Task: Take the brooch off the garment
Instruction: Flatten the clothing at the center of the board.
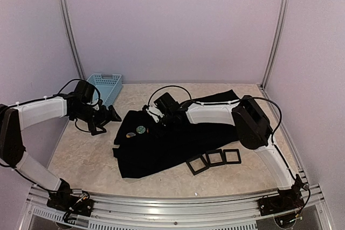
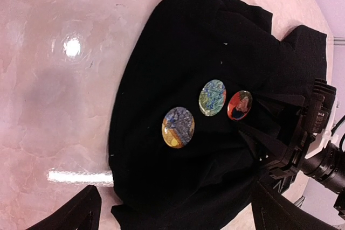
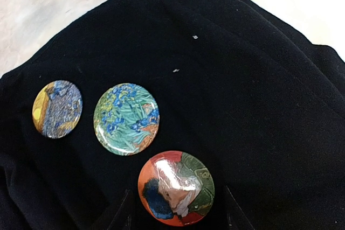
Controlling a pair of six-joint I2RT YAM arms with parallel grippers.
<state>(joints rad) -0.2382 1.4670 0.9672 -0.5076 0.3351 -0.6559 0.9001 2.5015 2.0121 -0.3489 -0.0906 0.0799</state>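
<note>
From overhead the brooches (image 1: 141,129) are too small to tell apart, and the right pincer (image 1: 151,116) is lost against the black garment (image 1: 161,152). At the right wrist view's bottom edge its dark fingers (image 3: 119,216) are cut off. Whether they touch the red brooch (image 3: 176,188) cannot be told.

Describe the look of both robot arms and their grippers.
The left arm and right arm have white shell links, black joints and black bases. Thin black cables loop above each wrist. The left gripper and right gripper are black with two tapered fingers.
</note>
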